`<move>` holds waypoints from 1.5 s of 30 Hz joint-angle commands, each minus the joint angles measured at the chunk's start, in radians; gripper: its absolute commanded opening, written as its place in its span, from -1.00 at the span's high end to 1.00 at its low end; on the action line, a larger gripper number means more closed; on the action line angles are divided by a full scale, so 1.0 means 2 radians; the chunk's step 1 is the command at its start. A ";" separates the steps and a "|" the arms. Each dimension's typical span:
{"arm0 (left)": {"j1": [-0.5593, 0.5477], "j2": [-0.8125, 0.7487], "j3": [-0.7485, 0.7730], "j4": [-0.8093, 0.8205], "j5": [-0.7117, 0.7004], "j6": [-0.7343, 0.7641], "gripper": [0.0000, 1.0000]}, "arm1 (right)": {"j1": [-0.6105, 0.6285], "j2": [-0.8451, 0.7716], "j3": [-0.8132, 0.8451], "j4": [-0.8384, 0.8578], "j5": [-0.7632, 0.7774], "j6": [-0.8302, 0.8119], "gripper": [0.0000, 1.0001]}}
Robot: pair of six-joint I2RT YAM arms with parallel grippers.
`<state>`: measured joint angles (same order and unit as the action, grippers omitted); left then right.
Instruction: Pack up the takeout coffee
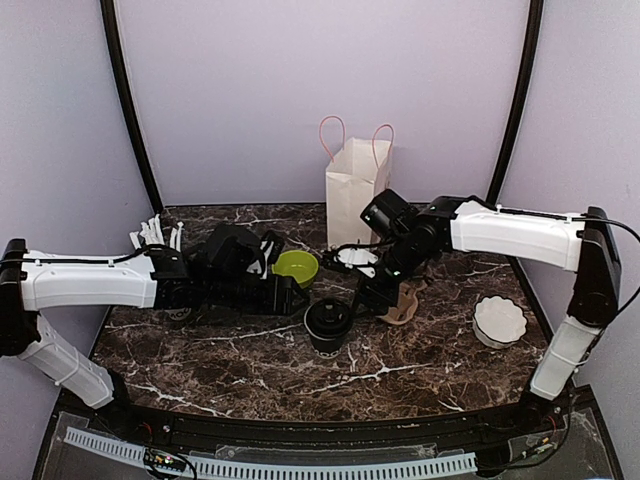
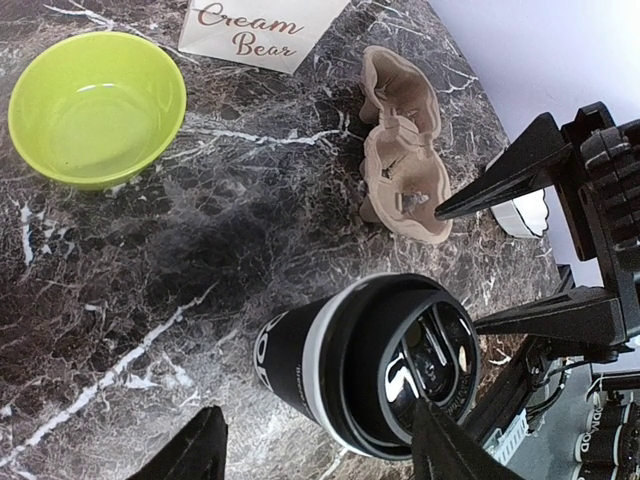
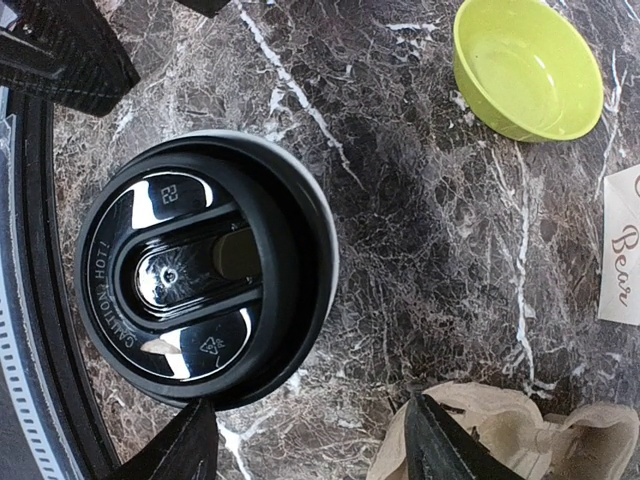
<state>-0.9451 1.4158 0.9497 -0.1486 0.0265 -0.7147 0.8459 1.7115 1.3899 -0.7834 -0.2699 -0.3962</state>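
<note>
Left gripper (image 2: 318,452): fingers apart, nothing clamped. It reaches in from the left, and the takeout coffee (image 2: 290,355) stands upright just beyond the gap between its fingertips. Whether either finger touches the cup wall cannot be told.

Right gripper (image 3: 310,450): fingers apart, with only bare marble between them. It hangs just right of the cup and slightly farther back.

Location of the task item: the cup sits on the marble table (image 1: 220,370), near the middle and nearer than everything else on it. Its black lid (image 3: 190,275) is seated on the rim. The two grippers flank it left and right.

Surroundings, near to far:
- Brown pulp cup carrier (image 2: 405,160), just right of the cup and apart from it, lying partly under the right gripper.
- White scalloped dish (image 1: 499,320), well to the right, close to the right arm's upright link.
- Lime-green bowl (image 2: 95,105), far-left of the cup and apart from it, its inside bare.
- White paper bag (image 1: 355,190) with pink handles, upright at the far edge. The bowl and the right arm's wrist stand between it and the cup.
- White sticks (image 1: 155,235) at the far left, partly hidden behind the left arm; their holder cannot be made out.

Count: two grippers; one lidded cup; one carrier; one dish; one bowl; one bag. The sticks are too small to count.
</note>
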 commanded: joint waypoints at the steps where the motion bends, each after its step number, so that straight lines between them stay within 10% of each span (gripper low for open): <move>1: 0.006 -0.001 -0.010 0.013 0.012 0.003 -0.31 | -0.003 0.015 0.025 0.006 -0.012 0.006 -0.28; 24: 0.008 -0.022 -0.032 0.032 0.020 -0.019 -0.02 | -0.036 -0.032 0.011 -0.038 -0.060 0.013 -0.30; 34: 0.012 0.010 -0.024 0.050 0.043 -0.031 0.31 | -0.086 0.010 -0.023 -0.014 -0.204 0.067 0.30; 45: 0.014 0.021 -0.019 0.052 0.048 -0.030 0.44 | -0.086 0.058 0.002 -0.030 -0.280 0.066 0.24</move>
<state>-0.9241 1.4471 0.8951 -0.0673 0.1036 -0.7719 0.6716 1.8080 1.3579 -0.8318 -0.7528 -0.2703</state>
